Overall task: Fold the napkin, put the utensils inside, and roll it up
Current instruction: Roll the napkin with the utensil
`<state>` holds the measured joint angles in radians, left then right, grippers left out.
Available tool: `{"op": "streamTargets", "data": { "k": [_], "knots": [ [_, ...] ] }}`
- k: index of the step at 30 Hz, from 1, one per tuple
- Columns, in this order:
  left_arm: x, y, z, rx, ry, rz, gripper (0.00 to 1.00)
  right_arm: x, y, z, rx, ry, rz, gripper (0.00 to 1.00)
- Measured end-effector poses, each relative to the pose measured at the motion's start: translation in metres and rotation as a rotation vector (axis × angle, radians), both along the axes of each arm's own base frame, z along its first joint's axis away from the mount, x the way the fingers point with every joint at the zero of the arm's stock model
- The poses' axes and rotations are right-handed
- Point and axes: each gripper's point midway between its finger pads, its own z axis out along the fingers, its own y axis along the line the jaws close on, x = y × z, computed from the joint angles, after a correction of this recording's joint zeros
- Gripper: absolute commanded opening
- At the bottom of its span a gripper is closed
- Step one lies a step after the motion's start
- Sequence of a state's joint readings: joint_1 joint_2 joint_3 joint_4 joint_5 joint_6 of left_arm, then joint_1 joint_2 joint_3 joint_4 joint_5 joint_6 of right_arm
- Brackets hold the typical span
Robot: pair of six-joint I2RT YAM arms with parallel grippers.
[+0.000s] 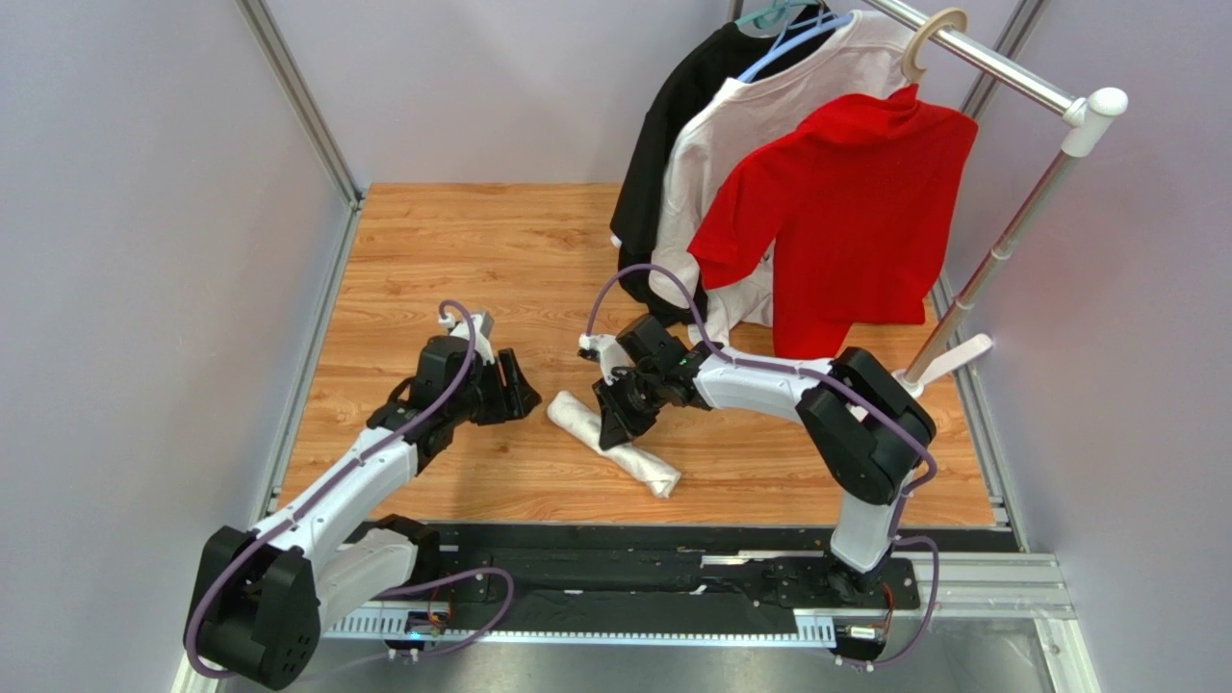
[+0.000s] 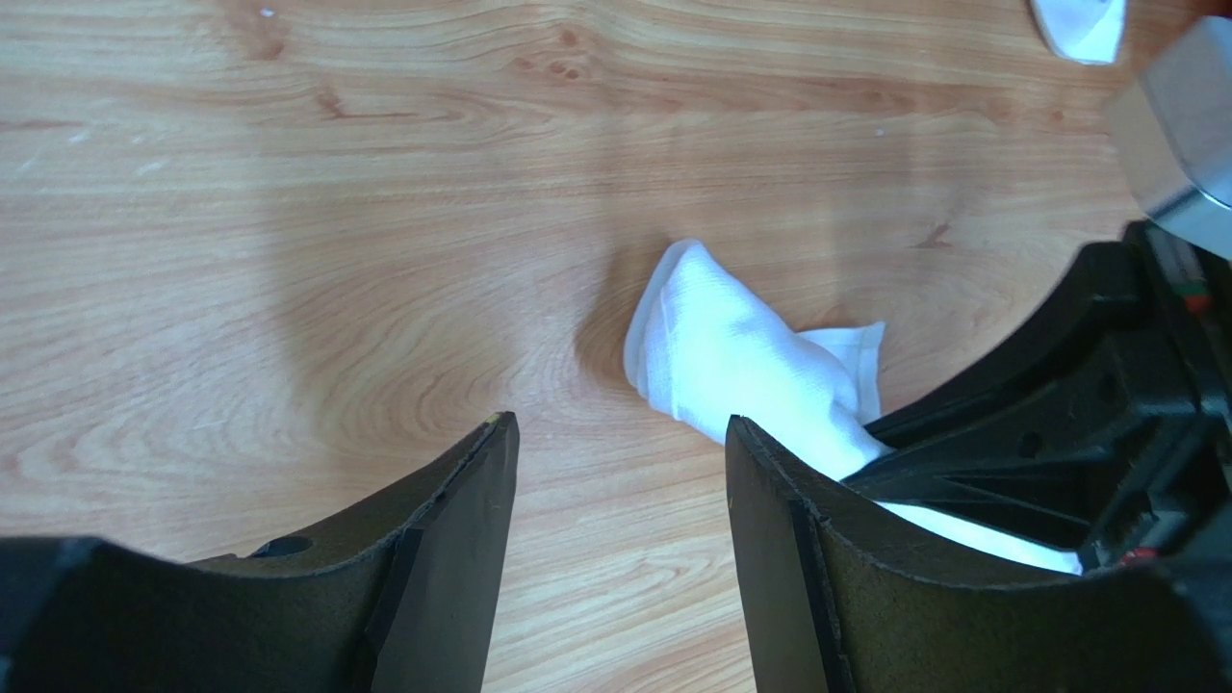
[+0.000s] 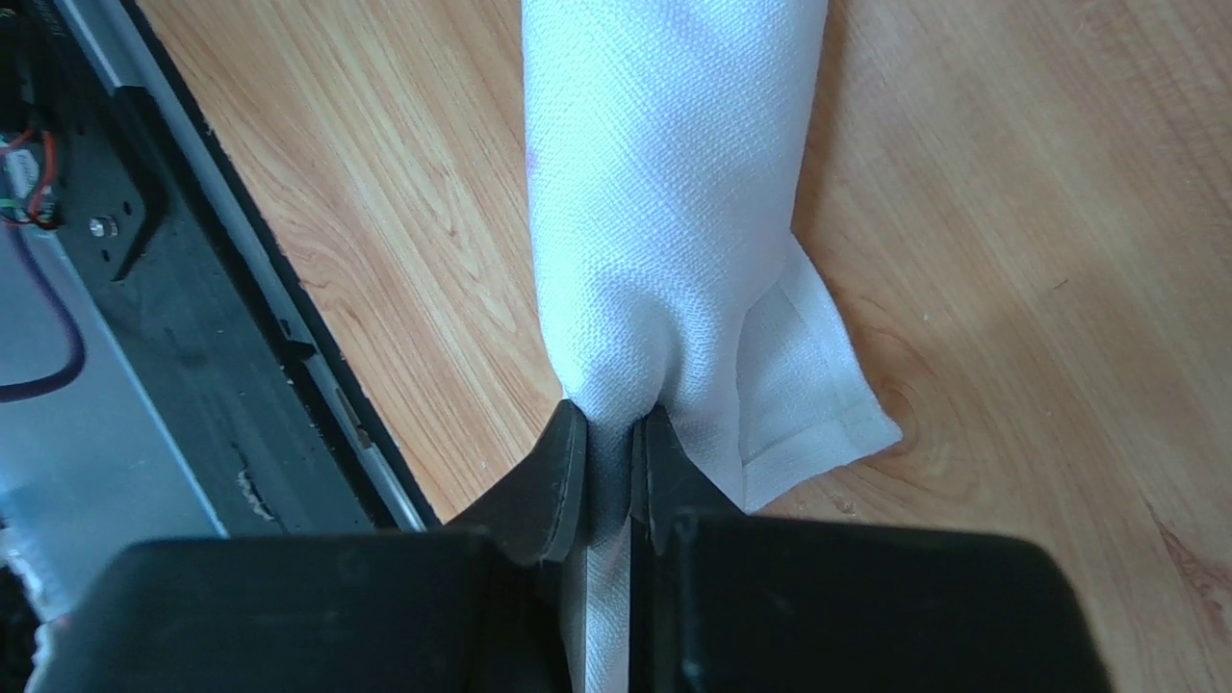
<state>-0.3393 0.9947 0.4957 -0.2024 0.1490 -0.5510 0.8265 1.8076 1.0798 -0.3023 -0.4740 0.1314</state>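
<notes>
While the napkin (image 1: 636,459) lay as a tight white roll on the wooden table (image 1: 477,260), running from ten o'clock to four o'clock in the overhead view, the right gripper (image 3: 615,448) was closed on it, its jaws pinching a fold of cloth near the middle of the roll. The left gripper (image 2: 619,433) stood open and held nothing. It sat just off the ten o'clock end on the nine o'clock side, apart from the cloth. A loose hemmed corner (image 3: 810,419) stuck out beside the pinch. Doing this step well would likely mean pressing that flap flat and letting go gently, without dragging the roll open. No box or tray was in view. The roll was the only wrapper, and no spoon showed anywhere, so whether one lay inside could not be told.
</notes>
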Motion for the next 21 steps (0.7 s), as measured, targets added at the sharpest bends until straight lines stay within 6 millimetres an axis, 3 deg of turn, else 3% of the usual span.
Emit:
{"op": "streamTargets", "data": {
  "k": [21],
  "knots": [
    [0.018, -0.036, -0.024, -0.102, 0.023, -0.134, 0.57, 0.007, -0.006, -0.003, 0.192, 0.284, 0.006, 0.0]
  ]
}}
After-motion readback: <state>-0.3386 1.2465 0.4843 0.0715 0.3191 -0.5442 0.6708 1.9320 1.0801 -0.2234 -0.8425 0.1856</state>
